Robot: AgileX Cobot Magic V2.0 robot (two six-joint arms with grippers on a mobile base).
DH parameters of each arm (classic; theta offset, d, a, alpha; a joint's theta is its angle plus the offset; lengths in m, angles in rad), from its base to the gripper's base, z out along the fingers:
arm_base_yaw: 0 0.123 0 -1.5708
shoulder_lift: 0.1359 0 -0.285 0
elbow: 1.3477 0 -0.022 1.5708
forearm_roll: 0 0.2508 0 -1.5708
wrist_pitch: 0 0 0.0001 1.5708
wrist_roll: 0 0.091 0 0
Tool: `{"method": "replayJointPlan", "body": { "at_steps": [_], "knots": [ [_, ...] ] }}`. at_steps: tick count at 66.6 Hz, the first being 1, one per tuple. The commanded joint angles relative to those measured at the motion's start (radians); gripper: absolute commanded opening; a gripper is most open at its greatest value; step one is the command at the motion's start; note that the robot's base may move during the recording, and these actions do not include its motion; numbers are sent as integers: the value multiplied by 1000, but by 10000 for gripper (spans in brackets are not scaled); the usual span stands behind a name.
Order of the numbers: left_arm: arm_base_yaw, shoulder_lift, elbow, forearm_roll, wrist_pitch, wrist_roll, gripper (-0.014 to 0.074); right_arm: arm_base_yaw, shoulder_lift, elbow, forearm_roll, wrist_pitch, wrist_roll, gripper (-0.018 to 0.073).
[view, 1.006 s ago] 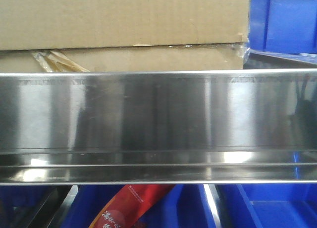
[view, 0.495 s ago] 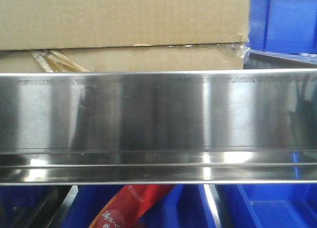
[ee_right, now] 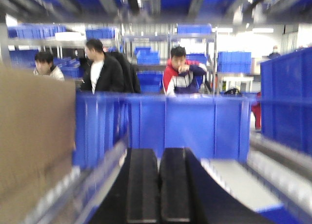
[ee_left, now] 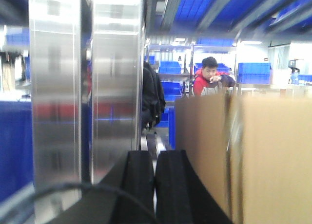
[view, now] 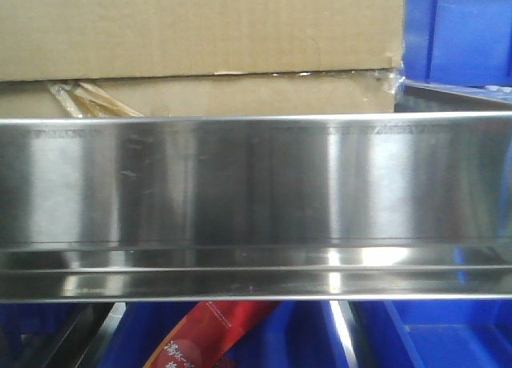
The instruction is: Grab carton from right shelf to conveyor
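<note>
carton (view: 200, 32): plain brown corrugated cardboard, wide and rectangular, matte with faint ribbing. it sits on the right shelf behind the front rail and fills the top of my front view from the left edge to past the middle. a horizontal seam crosses its face.
tape (view: 88, 100): a ragged, crinkled strip of yellowish clear film, low on the carton's left. more wrinkled clear film shows at its right corner.
right shelf (view: 256, 184): brushed stainless steel. its wide flat front rail has soft vertical glare bands and a stepped lip along the bottom, and it hides the carton's base.
blue bins (view: 456, 32): smooth moulded plastic, 1 just right of the carton on the same level, others below the rail.
red packet (view: 212, 332): glossy, printed with pale characters, lying tilted in a lower bin.
left hand (ee_left: 155, 185): 2 black matte rectangular fingers pressed together with only a thin seam between them, gripping nothing. the carton's flat side is just to its right; i cannot tell if they touch. a polished steel upright (ee_left: 53, 87) stands to its left.
right hand (ee_right: 158, 185): 2 black fingers side by side, together, holding nothing. the carton's blurred brown side is to its left, apart from it. a blue bin wall (ee_right: 185, 121) faces it straight ahead.
background: 3 people (ee_right: 180, 75), blurred, beyond the bins among racks of more blue bins.
</note>
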Motion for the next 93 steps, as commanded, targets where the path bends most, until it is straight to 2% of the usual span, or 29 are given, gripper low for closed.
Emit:
{"method": "replayJointPlan", "body": {
  "at_steps": [1, 5, 12, 20, 26, 29, 33, 39, 46, 52, 61, 67, 75, 83, 89, 93],
  "knots": [
    [-6, 48, -142, 39, 143, 2, 96, 1, 12, -100, 1, 60, -10, -13],
    [-6, 92, -233, 44, 208, 26, 197, 1, 33, -153, 1, 77, -10, 67],
    [-6, 174, -361, 44, 278, 47, 365, 1, 82, -240, 1, 91, -10, 329],
    [-6, 257, -465, 44, 342, 54, 468, 1, 153, -300, 1, 93, -10, 580],
    [-6, 313, -520, 31, 371, 56, 490, 1, 194, -321, 1, 106, -10, 568],
    [-22, 341, -543, 9, 397, 86, 490, 1, 225, -334, 3, 108, -10, 568],
    [-65, 373, -574, -60, 428, 184, 490, 3, 265, -357, 40, 117, -10, 568],
    [-155, 434, -623, -162, 479, 319, 490, 14, 321, -413, 151, 172, -10, 568],
    [-256, 522, -684, -228, 524, 331, 486, 64, 414, -488, 187, 255, -10, 568],
    [-335, 614, -749, -235, 547, 331, 486, 134, 498, -545, 187, 273, -20, 568],
    [-382, 759, -854, -237, 550, 331, 486, 241, 619, -642, 187, 288, -51, 568],
    [-382, 861, -945, -237, 550, 243, 486, 302, 729, -737, 185, 338, -51, 568],
    [-382, 998, -1104, -170, 588, 115, 486, 358, 892, -912, 162, 477, -51, 568],
    [-382, 1139, -1305, 32, 779, -98, 486, 360, 1048, -1131, 154, 647, -51, 568],
    [-382, 1232, -1443, 162, 958, -177, 486, 360, 1163, -1304, 128, 770, -51, 568],
    [-382, 1292, -1531, 221, 1062, -216, 486, 360, 1234, -1406, 97, 841, -41, 568]
  ]
}}
